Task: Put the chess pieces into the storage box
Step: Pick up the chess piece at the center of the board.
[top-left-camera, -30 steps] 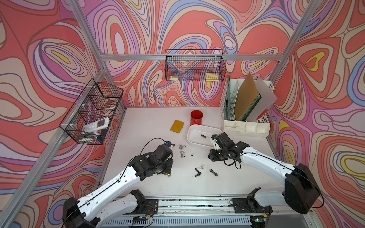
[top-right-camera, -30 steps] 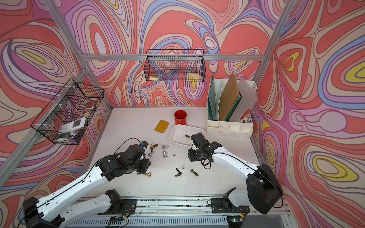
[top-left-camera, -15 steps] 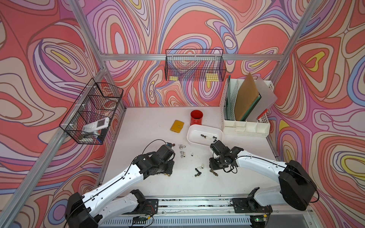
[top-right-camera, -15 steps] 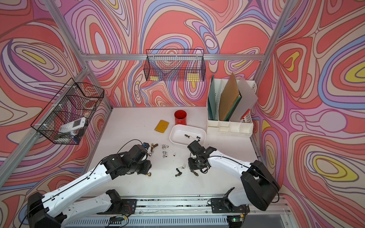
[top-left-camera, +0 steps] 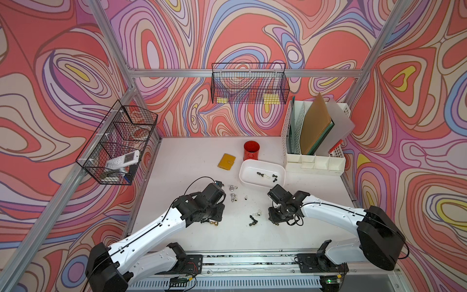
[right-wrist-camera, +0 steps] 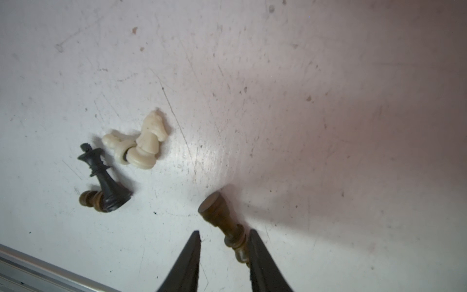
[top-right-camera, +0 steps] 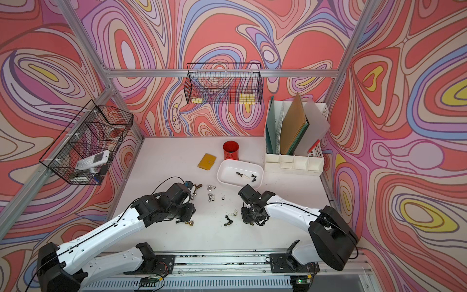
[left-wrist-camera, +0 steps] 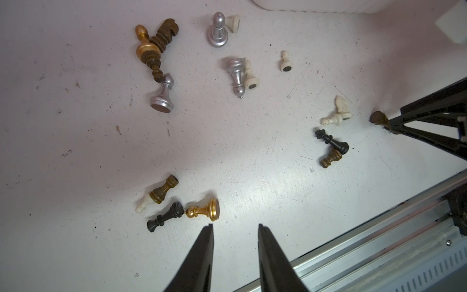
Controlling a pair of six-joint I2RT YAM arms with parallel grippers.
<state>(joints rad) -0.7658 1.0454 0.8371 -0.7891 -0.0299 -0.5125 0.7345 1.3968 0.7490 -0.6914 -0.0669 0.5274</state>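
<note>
Several tiny chess pieces (top-left-camera: 259, 174) lie inside the shallow white plastic storage box (top-left-camera: 243, 174); more litter the white table (top-left-camera: 189, 156). Left gripper (left-wrist-camera: 235, 225) gapes empty; right gripper (right-wrist-camera: 224, 232), jaws spread, straddles a fallen brown piece (right-wrist-camera: 217, 212).

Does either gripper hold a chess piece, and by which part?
Neither holds anything. Left gripper: open, empty. Right gripper: open jaws straddle the top of a lying dark brown chess piece.

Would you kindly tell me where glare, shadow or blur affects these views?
Right wrist view: glare streaks the table beside pink-tinted shade, and the brown piece looks soft at its head. Left wrist view: similar sheen mid-table, the chess pieces sharp. Both top views: even light, but those pieces are tiny.
</note>
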